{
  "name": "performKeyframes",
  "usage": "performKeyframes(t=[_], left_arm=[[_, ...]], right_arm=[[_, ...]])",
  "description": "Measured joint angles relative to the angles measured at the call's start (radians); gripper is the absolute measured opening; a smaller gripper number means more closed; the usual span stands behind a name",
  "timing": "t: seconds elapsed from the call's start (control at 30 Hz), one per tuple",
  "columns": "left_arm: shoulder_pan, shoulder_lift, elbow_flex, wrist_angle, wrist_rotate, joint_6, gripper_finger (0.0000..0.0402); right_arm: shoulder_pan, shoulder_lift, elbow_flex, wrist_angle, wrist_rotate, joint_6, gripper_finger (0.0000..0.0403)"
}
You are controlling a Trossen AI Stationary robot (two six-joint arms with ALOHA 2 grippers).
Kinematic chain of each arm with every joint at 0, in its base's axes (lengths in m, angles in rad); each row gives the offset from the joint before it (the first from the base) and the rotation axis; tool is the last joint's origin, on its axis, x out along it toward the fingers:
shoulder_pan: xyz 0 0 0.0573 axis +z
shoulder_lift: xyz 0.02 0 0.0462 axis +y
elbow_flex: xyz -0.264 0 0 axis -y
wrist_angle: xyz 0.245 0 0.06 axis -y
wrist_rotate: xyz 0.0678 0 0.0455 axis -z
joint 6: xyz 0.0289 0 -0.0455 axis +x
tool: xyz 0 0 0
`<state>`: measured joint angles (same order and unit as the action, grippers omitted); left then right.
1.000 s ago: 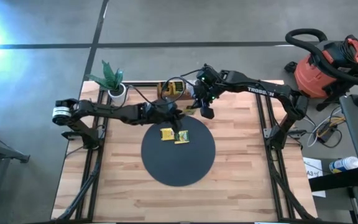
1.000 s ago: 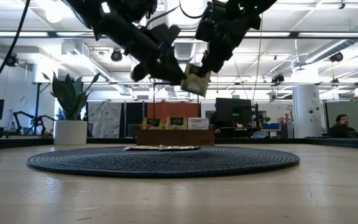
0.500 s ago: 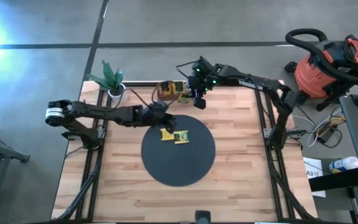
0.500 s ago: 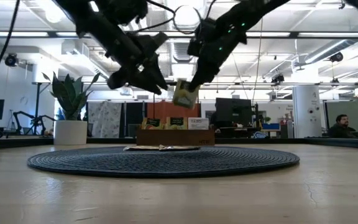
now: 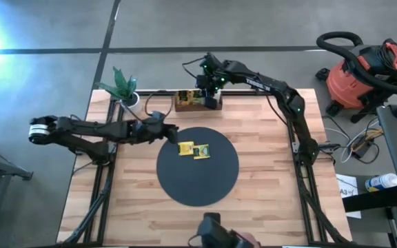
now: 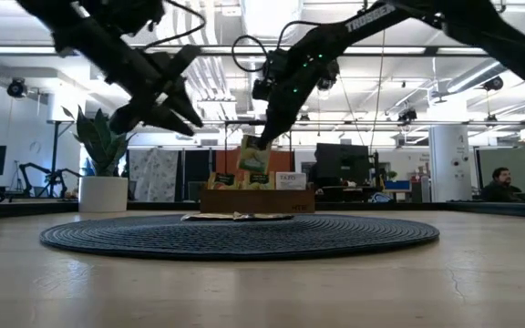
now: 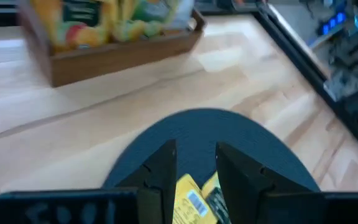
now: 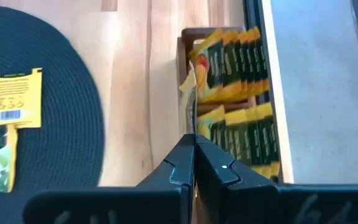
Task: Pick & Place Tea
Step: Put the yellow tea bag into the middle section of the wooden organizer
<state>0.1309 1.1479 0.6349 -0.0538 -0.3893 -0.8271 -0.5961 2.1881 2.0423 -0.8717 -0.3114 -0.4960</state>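
Wooden table (image 5: 253,193), two packets (image 5: 193,149) mid-mat (image 5: 198,186)

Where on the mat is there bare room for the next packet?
The black round mat is bare across its near half and right side. Two tea packets crowd its far-left part, with the left gripper beside them.

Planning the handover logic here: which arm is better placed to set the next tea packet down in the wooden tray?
Right. The right gripper is shut on a yellow tea packet directly above the brown wooden compartment tray. The left gripper hangs empty and open near the black round mat's edge.
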Motion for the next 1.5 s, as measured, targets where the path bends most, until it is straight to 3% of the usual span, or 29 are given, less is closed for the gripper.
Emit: performKeyframes(t=[0.17, 0.37, 0.57, 1.0, 1.23, 1.5], left_arm=[[0.000, -0.080, -0.100, 0.061, -0.008, -0.045, 0.0106], [0.001, -0.153, -0.184, 0.105, -0.031, -0.046, 0.0106], [0.005, -0.186, -0.218, 0.108, -0.083, -0.038, 0.0106], [0.005, -0.182, -0.229, 0.106, -0.089, -0.036, 0.0106], [0.005, -0.182, -0.229, 0.106, -0.102, -0.039, 0.0106], [0.005, -0.182, -0.229, 0.106, -0.103, -0.065, 0.0106]], right_arm=[[-0.003, 0.067, 0.061, -0.046, 0.012, -0.023, 0.0008], [-0.003, 0.108, 0.063, -0.033, 0.106, -0.031, 0.0008], [-0.004, 0.127, 0.058, -0.030, 0.103, -0.031, 0.0008], [-0.002, 0.127, 0.030, -0.029, 0.101, -0.028, 0.0011], [0.004, 0.127, -0.002, -0.005, 0.102, -0.024, 0.0057], [0.004, 0.120, 0.019, 0.093, 0.103, 0.086, 0.0109]])
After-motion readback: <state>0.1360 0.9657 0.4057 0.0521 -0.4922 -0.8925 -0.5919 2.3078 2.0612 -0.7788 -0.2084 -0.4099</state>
